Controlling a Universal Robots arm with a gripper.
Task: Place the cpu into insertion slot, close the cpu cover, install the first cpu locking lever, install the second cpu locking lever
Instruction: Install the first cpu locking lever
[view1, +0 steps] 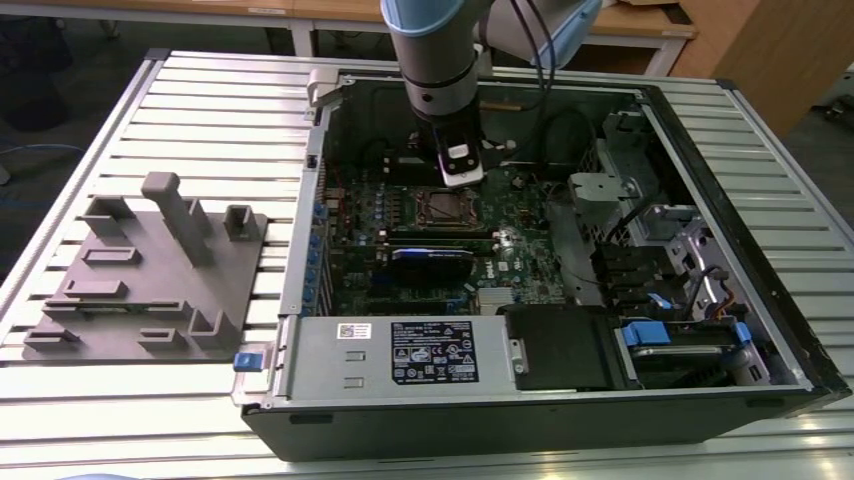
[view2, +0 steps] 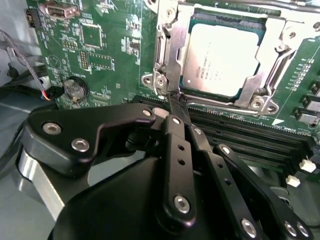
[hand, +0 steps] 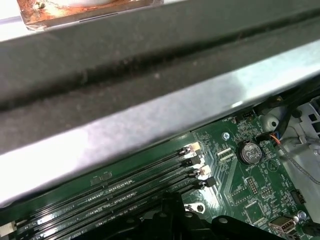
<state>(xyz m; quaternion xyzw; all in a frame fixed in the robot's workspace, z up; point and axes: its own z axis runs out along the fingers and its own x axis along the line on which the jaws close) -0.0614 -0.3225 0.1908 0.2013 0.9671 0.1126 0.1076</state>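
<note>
The gripper (view2: 176, 106) had its black fingers drawn together, tip touching a thin silvery locking lever (view2: 171, 70) at the corner of the square silver-rimmed insertion slot (view1: 441, 208), apparently to press it. The small silver-grey square cpu (view2: 225, 55) sat in that slot, with the thin silvery cpu cover (view2: 272, 57) closed over it.

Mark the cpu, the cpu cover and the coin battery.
cpu (view2: 227, 57): second wrist view, middle of metal top.
cpu cover (view2: 272, 65): second wrist view, frame's side bar.
coin battery (view2: 74, 89): second wrist view, round face's centre.
</note>
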